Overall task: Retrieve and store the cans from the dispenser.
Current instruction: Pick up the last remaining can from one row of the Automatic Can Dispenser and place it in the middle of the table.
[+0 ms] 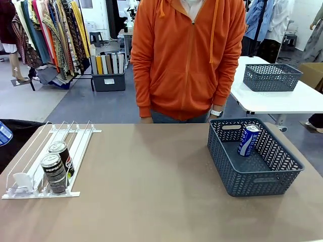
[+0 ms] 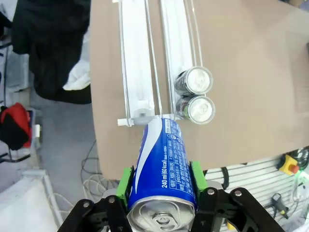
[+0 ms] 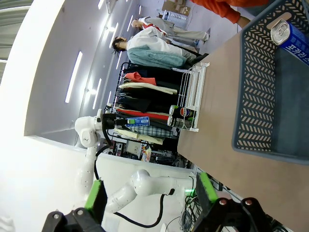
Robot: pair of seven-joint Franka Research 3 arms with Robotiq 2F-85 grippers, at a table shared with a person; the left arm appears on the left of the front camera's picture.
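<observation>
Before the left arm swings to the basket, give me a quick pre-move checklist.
1. Grip: left gripper shut on held blue can, a pad on each side: ok.
2. Held can lifted off the dispenser: ok.
3. Room in basket: one leaning blue can at the far wall, rest of the floor free: ok.
4. Path over table: bare; person at the far edge, not reaching in: ok.
5. Right gripper open and empty: ok. Whether it is out of the path: cannot tell.
6. Two black cans sit at the dispenser's low end: ok.
</observation>
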